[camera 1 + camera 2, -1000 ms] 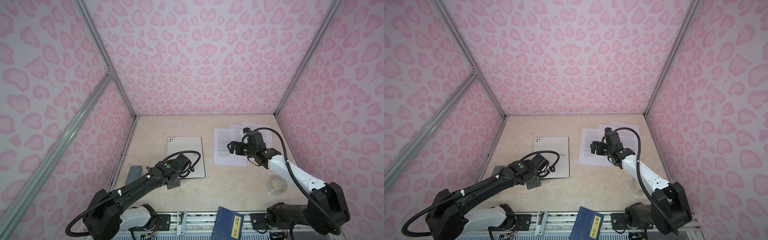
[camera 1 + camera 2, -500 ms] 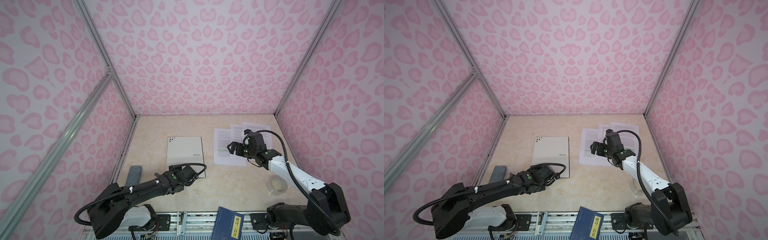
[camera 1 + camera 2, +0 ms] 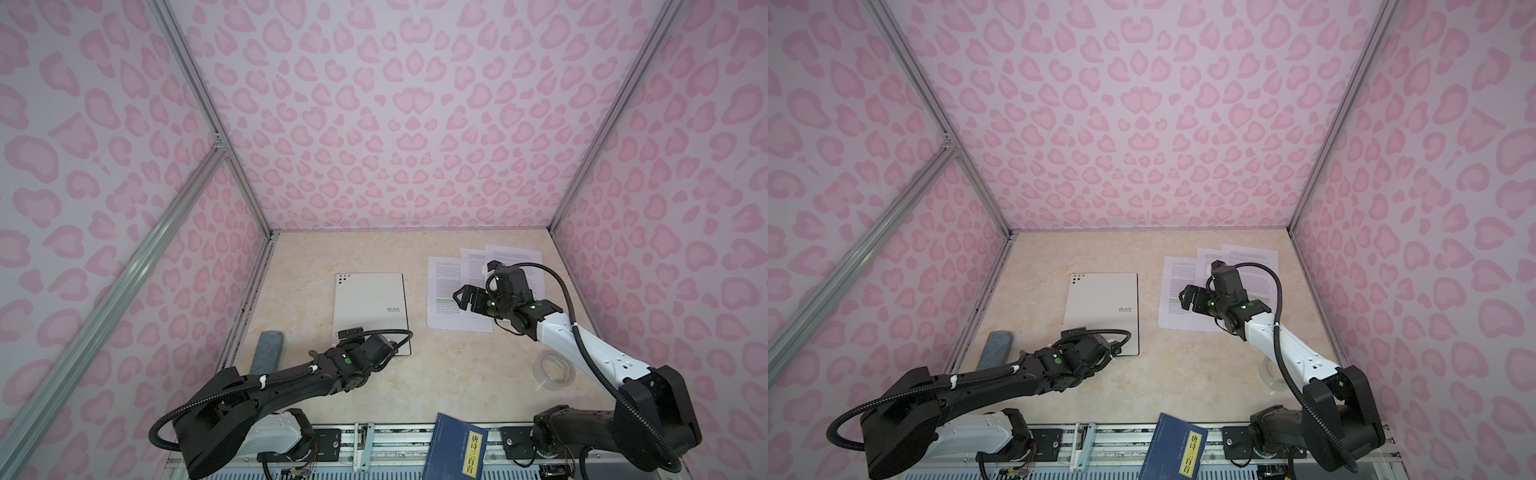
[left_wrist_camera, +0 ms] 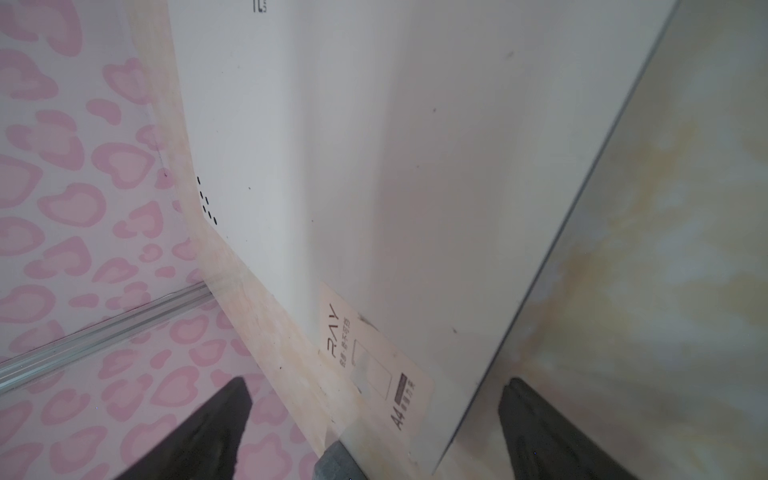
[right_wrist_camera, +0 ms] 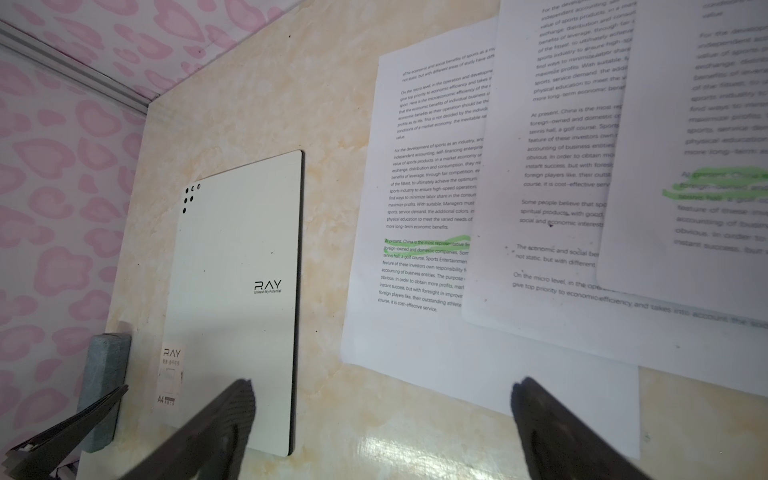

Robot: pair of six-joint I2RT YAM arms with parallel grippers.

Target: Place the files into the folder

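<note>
A: left gripper status?
B: jaws spread wide, empty. Sits low at the near edge of the flat grey-white folder with the RAY logo; its stickered corner lies between the fingers. Touching or not, can't tell from the wrist view.
A: folder?
B: closed, flat on the beige marbled surface.
A: right gripper?
B: wide too, nothing held, over the three white printed sheets with green highlights. Sheets fanned, overlapping, right of the folder, apart from it.
</note>
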